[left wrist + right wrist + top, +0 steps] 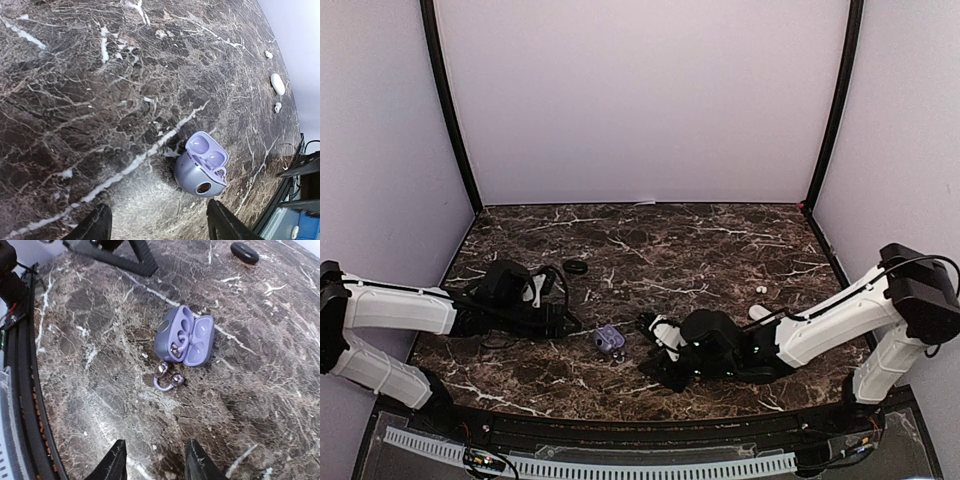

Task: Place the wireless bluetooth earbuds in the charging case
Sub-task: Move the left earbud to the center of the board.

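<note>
- Plainly, the job was only partly done: the lilac oval plastic charging case (pixel 172 330) lay on the dark, white-veined marble desk (pixel 260 405) with its lid thrown open, roughly midway between my two arms.
- One lilac clip-shaped earbud (pixel 167 380), two little balls joined by a curved band, lay loose on the desk just beside the case, apart from it and outside its wells.
- Something shiny sat in one well of the case. I took it for the partner bud already seated, though I could not be sure from these views.
- My right pincer (pixel 156 460) hung low over the desk near the loose bud, its fingers apart and nothing between them.
- My left pincer (pixel 159 222) faced the case from the other side, fingers spread wide and likewise bare. The case lay just beyond their tips, untouched.
- Over on the right of the desk lay a white oval case (pixel 277 84) with two tiny glossy white buds (pixel 277 107) near it, both outside it and well apart from the lilac set.
- A black oval case lay farther back and, I judged, played no part.
- What was left, as I judged it, was to pick up the loose lilac bud, turn it to suit the empty well and press it home. The white buds, if they counted, had not been started.
</note>
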Controlling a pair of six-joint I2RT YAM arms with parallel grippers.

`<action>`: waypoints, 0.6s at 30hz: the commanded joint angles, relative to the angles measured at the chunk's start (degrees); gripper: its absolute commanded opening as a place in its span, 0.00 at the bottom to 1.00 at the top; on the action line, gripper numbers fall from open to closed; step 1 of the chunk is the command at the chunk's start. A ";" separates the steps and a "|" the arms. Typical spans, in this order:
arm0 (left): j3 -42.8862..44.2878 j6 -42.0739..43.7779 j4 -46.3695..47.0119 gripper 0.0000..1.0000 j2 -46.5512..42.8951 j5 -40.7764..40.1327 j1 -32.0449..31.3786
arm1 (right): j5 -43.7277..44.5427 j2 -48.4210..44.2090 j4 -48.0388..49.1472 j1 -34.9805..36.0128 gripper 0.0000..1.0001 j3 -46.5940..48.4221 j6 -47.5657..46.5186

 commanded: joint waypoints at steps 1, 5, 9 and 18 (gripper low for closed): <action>1.46 2.79 1.32 0.68 1.25 1.98 1.56 | 2.82 8.40 2.98 2.13 0.39 5.34 -0.25; 1.31 3.37 4.00 0.68 2.62 2.45 2.22 | 3.45 12.94 4.79 2.38 0.39 7.13 3.84; 1.51 4.45 5.07 0.67 3.72 2.31 2.78 | 5.54 16.86 2.08 3.12 0.39 10.52 2.79; 1.35 6.48 5.67 0.67 3.23 2.90 3.24 | 13.05 18.69 -3.18 5.03 0.25 12.79 -20.19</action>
